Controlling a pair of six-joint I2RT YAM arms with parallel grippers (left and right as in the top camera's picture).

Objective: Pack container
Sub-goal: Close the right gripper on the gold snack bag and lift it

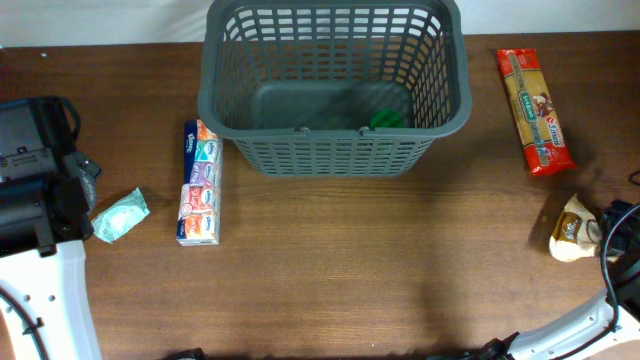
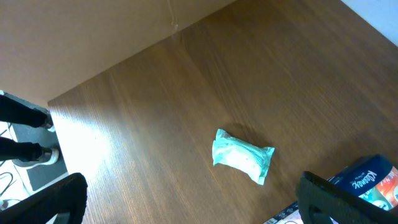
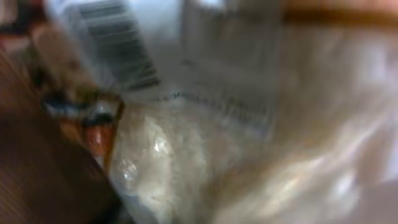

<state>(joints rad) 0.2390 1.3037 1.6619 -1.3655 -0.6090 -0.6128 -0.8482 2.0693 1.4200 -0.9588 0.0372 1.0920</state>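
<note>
The dark grey basket (image 1: pixel 335 137) stands at the back middle of the table with a small green item (image 1: pixel 386 119) on its bottom. My left gripper (image 2: pixel 193 202) is open and empty, high up and well away from a teal packet (image 2: pixel 242 155), which also shows in the overhead view (image 1: pixel 121 215). My right gripper (image 1: pixel 612 236) is at the right edge, against a beige clear bag (image 1: pixel 570 231). That bag (image 3: pixel 205 155) fills the right wrist view, blurred, and hides the fingers.
A multi-pack of tissues (image 1: pixel 200 183) lies left of the basket; its end shows in the left wrist view (image 2: pixel 370 180). A long red and yellow pasta pack (image 1: pixel 535 112) lies at the back right. The wooden table's (image 1: pixel 380 270) far edge shows in the left wrist view.
</note>
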